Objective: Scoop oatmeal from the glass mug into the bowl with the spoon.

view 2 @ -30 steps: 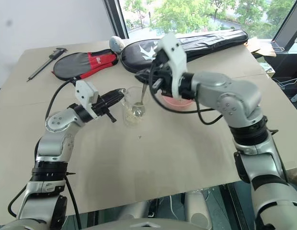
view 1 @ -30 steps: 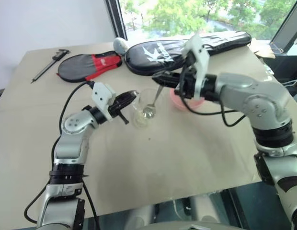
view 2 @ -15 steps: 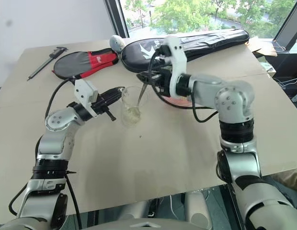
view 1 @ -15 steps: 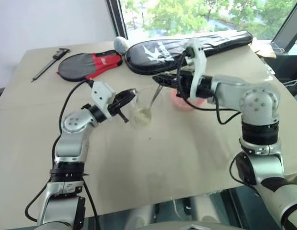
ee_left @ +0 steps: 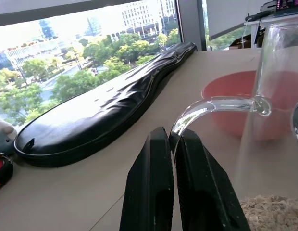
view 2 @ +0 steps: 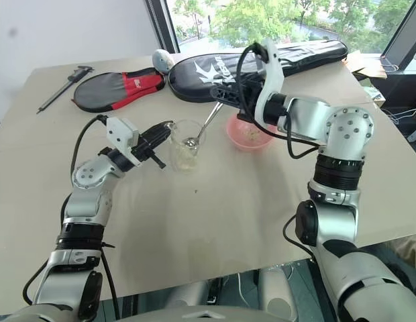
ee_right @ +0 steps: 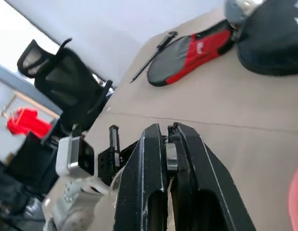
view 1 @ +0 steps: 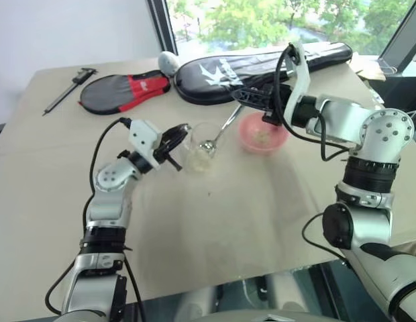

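The glass mug (view 1: 200, 149) stands on the table with pale oatmeal (ee_left: 271, 214) at its bottom. My left gripper (view 1: 170, 142) is shut on the mug's clear handle (ee_left: 206, 107). To the mug's right sits the pink bowl (view 1: 263, 133), with a few flakes inside. Above and between the two, my right gripper (view 1: 247, 98) is shut on the end of the spoon (view 1: 221, 127) handle. The spoon slants down to the left, its oval end (view 2: 190, 141) inside the mug's upper part. Whether it carries oatmeal I cannot tell.
A long black racket case (view 1: 262, 64) lies across the back of the table. A red and black paddle cover (view 1: 124, 90) and a black caliper (view 1: 70, 89) lie at the back left. A small grey rounded object (view 1: 169, 62) sits between the covers.
My right arm has swung right and rolled its wrist, uncovering the pink bowl. The spoon has tilted from steep to slanted and risen in the mug. The left gripper keeps its hold.
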Action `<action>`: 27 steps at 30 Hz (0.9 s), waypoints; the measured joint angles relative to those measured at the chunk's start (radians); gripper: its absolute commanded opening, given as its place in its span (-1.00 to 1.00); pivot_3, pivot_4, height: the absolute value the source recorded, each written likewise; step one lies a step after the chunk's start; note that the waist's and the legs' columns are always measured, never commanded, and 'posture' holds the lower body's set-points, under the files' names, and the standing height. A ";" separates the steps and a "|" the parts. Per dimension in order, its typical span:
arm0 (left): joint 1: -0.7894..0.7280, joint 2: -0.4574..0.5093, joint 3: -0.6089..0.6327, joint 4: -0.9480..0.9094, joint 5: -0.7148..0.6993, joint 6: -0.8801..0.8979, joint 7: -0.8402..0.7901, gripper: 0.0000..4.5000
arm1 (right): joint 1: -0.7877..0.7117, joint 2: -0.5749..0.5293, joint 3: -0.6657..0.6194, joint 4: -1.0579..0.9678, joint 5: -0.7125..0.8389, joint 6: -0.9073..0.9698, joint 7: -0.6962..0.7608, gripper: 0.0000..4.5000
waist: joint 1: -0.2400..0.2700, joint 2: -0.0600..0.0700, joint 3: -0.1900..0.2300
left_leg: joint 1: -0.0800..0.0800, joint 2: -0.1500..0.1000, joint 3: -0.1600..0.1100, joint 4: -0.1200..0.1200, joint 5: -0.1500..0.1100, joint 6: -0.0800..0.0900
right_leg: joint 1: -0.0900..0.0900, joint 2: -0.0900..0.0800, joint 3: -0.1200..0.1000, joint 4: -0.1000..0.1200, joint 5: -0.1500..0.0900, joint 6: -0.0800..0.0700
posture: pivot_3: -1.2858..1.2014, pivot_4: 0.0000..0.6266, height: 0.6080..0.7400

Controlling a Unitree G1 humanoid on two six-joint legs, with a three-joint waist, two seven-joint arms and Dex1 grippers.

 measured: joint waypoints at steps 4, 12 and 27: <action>-0.021 -0.018 0.000 0.028 0.016 -0.037 0.028 -0.97 | -0.024 0.008 -0.067 0.071 0.074 -0.003 -0.126 -1.00 | -0.002 0.000 0.000 | -0.005 -0.001 0.001 0.005 0.000 0.000 | -0.005 -0.001 0.001 0.004 0.001 0.000 | 0.03 -0.52 1.00; -0.058 -0.046 -0.003 0.092 0.056 -0.105 0.057 -0.97 | -0.028 0.005 -0.120 0.167 0.198 -0.053 -0.308 -1.00 | -0.003 0.000 0.000 | -0.004 -0.001 0.003 0.007 0.000 0.000 | -0.005 -0.001 0.002 0.009 0.001 0.000 | 0.03 -0.52 1.00; -0.159 -0.069 -0.022 0.265 0.115 -0.224 0.062 -0.97 | -0.019 -0.068 -0.118 0.191 0.279 -0.181 -0.348 -1.00 | -0.004 0.000 0.000 | -0.004 -0.001 0.006 0.008 0.000 0.000 | -0.007 -0.001 0.005 0.012 0.001 0.000 | 0.03 -0.52 1.00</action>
